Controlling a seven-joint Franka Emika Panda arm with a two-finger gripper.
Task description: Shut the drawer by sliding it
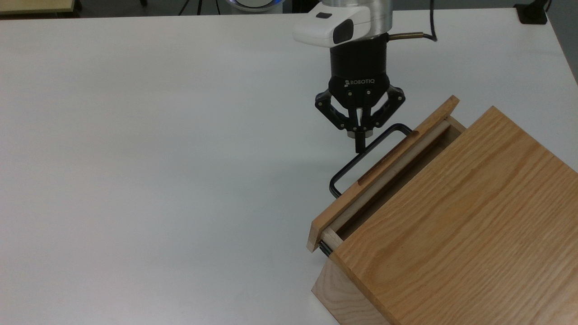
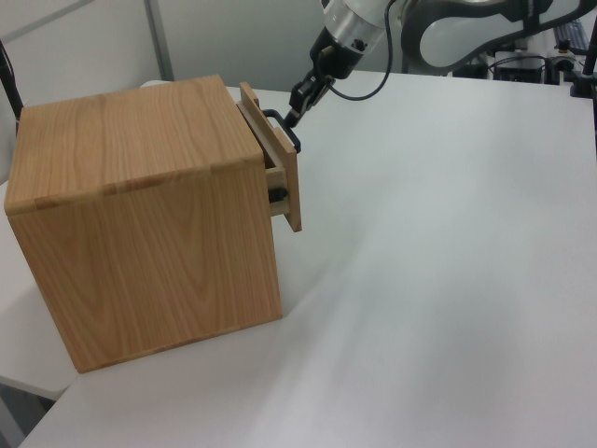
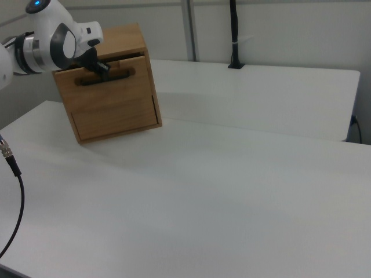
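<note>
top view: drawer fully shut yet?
No. The drawer front panel stands off the cabinet, a dark gap open between them, with the pincer at the handle.

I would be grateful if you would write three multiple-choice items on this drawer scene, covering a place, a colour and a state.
1. Where is the gripper?
A. at the drawer's handle
B. on top of the cabinet
C. resting on the table

2. What colour is the handle?
A. silver
B. black
C. red

3. How does the drawer stand?
A. pulled fully out
B. lifted out of the cabinet
C. nearly shut, a narrow gap left

Key: 1 A, the top view shows the gripper's tips at the handle bar. 2 B, it is dark against the white table. 3 C, a thin gap separates the front panel from the cabinet.
</note>
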